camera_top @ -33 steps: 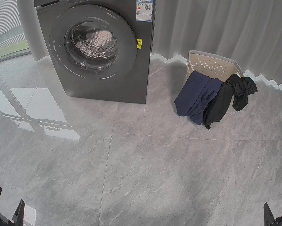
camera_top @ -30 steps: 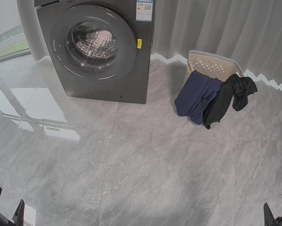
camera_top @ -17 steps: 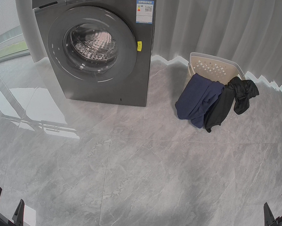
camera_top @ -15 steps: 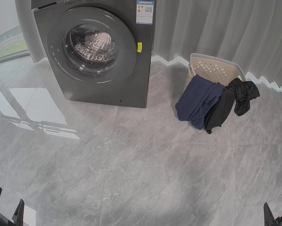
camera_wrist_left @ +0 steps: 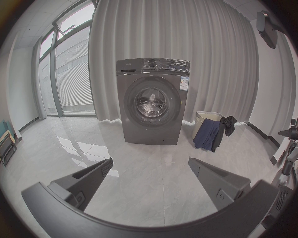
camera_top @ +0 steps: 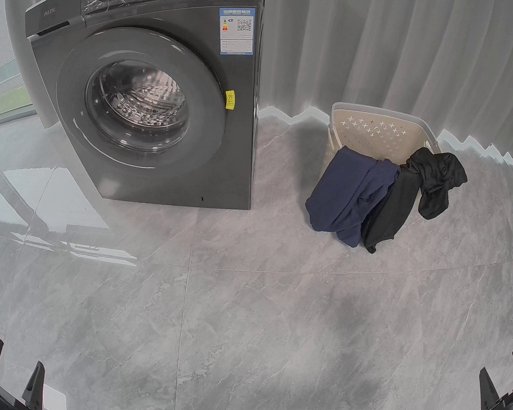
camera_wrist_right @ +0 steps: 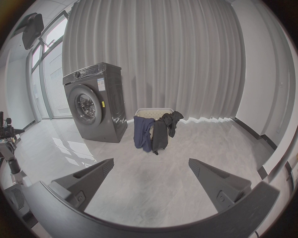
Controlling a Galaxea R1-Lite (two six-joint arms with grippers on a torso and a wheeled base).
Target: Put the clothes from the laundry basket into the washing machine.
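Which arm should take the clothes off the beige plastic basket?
Right, probably. The beige plastic laundry basket, navy garment and black garment draped over its rim, stands right of centre, ahead of the right gripper. The left gripper faces the dark grey washing machine. Both are open, empty.

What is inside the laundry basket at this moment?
The laundry basket shows a bare perforated back wall. A navy garment and a black garment hang over its front rim toward the floor, hiding the bottom, so anything lying deeper cannot be seen.

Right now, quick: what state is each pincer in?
Left pincer: open, holding nothing.
Right pincer: open, holding nothing.
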